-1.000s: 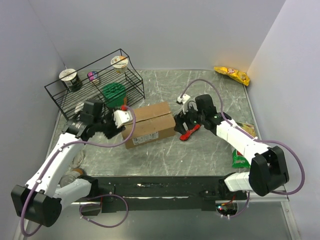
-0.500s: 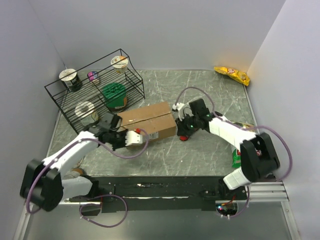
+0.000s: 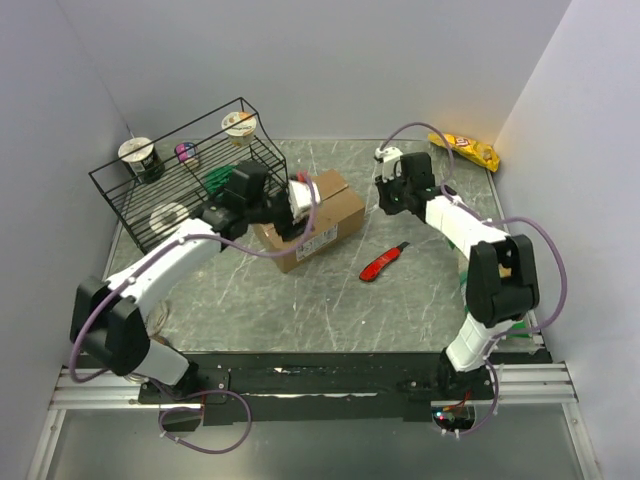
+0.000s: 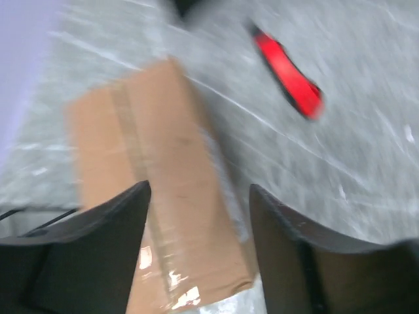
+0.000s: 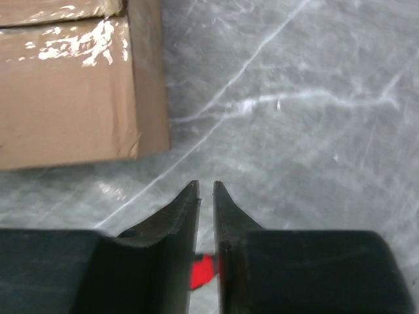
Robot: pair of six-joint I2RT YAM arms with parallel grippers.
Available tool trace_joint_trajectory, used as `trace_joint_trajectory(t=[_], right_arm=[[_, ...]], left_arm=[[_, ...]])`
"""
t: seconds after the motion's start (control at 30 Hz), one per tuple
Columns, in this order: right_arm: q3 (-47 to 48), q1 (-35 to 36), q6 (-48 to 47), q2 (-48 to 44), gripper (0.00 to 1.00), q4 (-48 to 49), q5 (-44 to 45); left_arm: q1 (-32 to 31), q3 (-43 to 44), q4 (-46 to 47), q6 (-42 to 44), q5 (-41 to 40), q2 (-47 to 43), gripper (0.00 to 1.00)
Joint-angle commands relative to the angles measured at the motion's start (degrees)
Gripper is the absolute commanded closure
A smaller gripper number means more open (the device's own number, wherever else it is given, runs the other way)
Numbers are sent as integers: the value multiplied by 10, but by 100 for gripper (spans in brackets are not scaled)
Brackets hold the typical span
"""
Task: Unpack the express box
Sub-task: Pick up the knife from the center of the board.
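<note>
The left arm reaches from its near-left base up and across the table [image 3: 420, 300], its forearm slanting toward the centre and its wrist bent so that the left gripper [image 3: 297, 197] hangs over the far-left part of the express box [image 3: 318, 222]. In the left wrist view, which is blurred, the left claw's two dark fingers [image 4: 134, 216] stand wide apart with nothing pinched between them, the box top below them.

The right arm rises from its near-right base, folds at the elbow and stretches toward the far side, so that the right gripper [image 3: 386, 198] sits just right of the box, apart from it. Its jaws are drawn together to a thin slit and hold nothing.

The box lies left of centre, just right of the black wire rack [image 3: 190, 170], turned at an angle to the table edges. It is plain brown cardboard, flaps down, with glossy clear tape along the centre seam and a pale label on its near side. A red knife [image 3: 383, 263] lies on the table to its right.
</note>
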Motion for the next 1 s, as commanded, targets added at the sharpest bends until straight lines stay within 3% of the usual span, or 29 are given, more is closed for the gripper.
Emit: trace_joint_trajectory(t=[0.0, 0.17, 0.3, 0.57, 0.97], right_arm=[[-52, 10, 84, -110, 62, -44, 43], [-118, 17, 246, -167, 42, -139, 12], [-107, 41, 253, -146, 29, -170, 43], [-109, 72, 355, -91, 28, -207, 78], [-108, 126, 391, 3, 32, -215, 146]], left_arm=[[43, 44, 9, -140, -91, -19, 28], [71, 30, -32, -169, -130, -18, 23], [75, -1, -29, -202, -131, -37, 21], [80, -15, -34, -210, -174, -48, 19], [107, -39, -40, -230, -158, -96, 17]])
